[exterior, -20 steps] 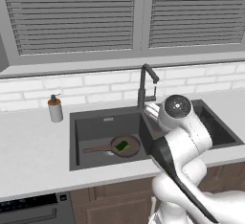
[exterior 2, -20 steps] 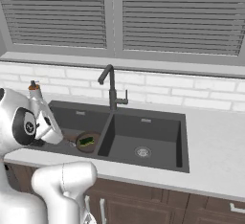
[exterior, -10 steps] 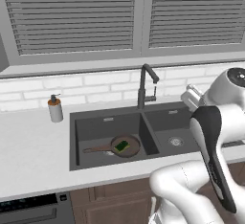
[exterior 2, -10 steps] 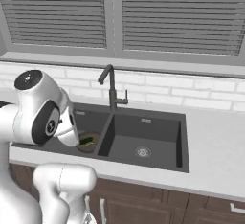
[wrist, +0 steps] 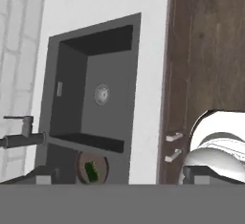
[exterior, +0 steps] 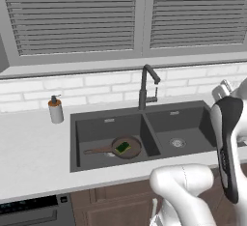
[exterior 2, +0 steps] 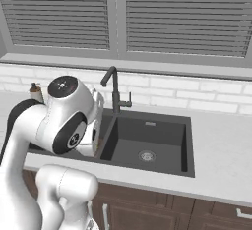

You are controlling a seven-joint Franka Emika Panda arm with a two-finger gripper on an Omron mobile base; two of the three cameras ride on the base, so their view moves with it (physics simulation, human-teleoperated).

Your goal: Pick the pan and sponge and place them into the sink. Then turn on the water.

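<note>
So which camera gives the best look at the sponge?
The left base view: the sponge lies unobstructed in the pan. The hand view shows it small near the bottom edge. In the right base view I can't make it out.

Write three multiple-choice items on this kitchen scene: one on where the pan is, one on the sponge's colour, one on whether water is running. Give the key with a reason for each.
1. Where does the pan lie?
A. In the left basin of the sink
B. On the counter by the soap dispenser
C. In the right basin, over the drain

2. What colour is the top of the sponge that lies in the pan?
A. Orange
B. Green
C. White

3. What is the state of the faucet?
A. A blue stream runs into the right basin
B. A blue stream runs into the pan
C. No stream shows under its spout

Key: 1 A, the left base view shows the pan on the floor of the left basin, handle pointing left. 2 B, a green patch sits inside the pan. 3 C, nothing falls from the spout in either base view.
</note>
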